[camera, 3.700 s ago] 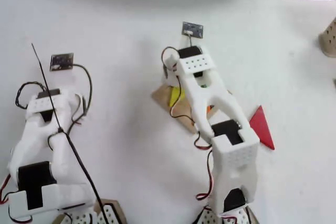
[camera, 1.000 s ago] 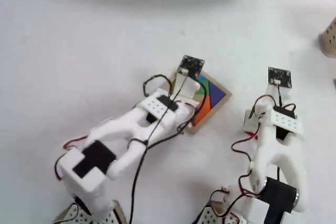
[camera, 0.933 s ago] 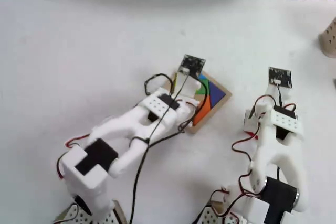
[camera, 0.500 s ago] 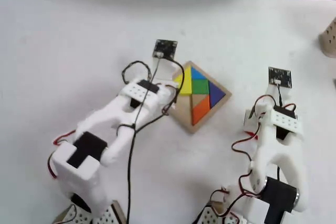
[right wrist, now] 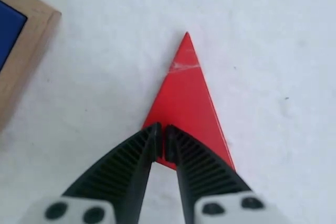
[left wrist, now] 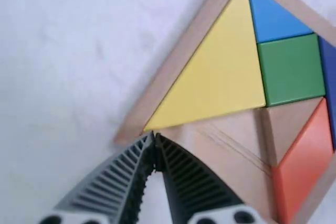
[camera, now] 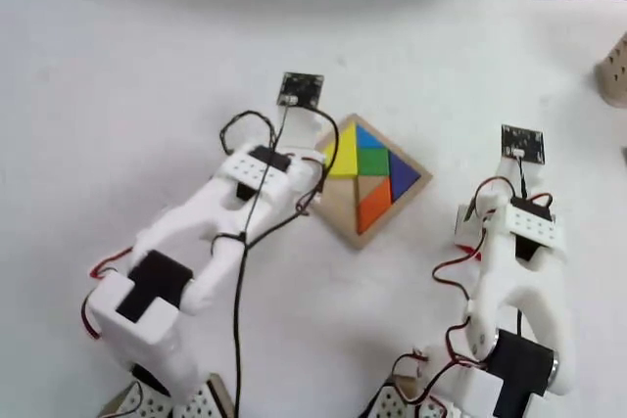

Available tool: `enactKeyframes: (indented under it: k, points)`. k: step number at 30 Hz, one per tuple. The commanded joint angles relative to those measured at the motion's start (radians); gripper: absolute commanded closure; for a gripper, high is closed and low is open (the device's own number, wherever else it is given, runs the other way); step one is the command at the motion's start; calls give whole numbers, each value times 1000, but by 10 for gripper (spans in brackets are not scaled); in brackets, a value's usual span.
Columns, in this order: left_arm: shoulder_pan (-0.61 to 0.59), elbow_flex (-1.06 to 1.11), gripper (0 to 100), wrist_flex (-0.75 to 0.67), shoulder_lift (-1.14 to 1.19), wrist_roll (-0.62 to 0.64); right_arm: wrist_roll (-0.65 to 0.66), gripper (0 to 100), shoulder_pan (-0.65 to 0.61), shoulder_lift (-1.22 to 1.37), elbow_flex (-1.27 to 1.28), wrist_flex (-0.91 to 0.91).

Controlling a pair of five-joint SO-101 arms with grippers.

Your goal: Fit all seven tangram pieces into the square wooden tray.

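Observation:
The square wooden tray [camera: 345, 222] lies as a diamond mid-table, holding a yellow triangle [left wrist: 220, 77], a blue triangle [left wrist: 273, 14], a green square [left wrist: 291, 69], an orange piece [left wrist: 302, 166] and a dark blue piece [camera: 405, 173]. A bare wooden slot [left wrist: 231, 145] shows beside the yellow triangle. My left gripper [left wrist: 154, 148] is shut and empty over the tray's left edge. A red triangle [right wrist: 184, 98] lies flat on the table right of the tray. My right gripper [right wrist: 161, 140] is shut just above its wide end.
The left arm [camera: 196, 222] stretches from the front left towards the tray. The right arm [camera: 514, 242] stands folded at the front right. A pale perforated object [camera: 615, 70] sits at the right edge. White tabletop spreads behind the tray.
The left arm has drawn back to the left off the tray, uncovering the yellow, blue and green pieces. The right arm has kept still over the last second.

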Motion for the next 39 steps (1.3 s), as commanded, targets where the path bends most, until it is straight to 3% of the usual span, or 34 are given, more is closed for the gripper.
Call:
enactKeyframes:
  k: [1, 6, 13, 21, 29, 32, 39]
  points:
    - [35, 11, 976, -35, -64, 5, 12, 981, -2, 1, -35, -7]
    - [67, 75, 976, -109, -64, 2, 12, 981, -2, 1, -35, -7]
    - [105, 91, 976, -95, -65, 2, 15, 981, -2, 1, -35, -7]
    - [196, 91, 976, 91, -73, 0, 63, 981, -2, 2, -35, -7]
    - [294, 91, 976, 180, -74, -3, 66, 981, -7, 1, -35, -7]
    - [312, 103, 977, 212, -107, -92, 68, 981, -7, 1, -35, -7]
    - [407, 411, 977, 32, -426, -98, 68, 981, -7, 1, -35, -7]
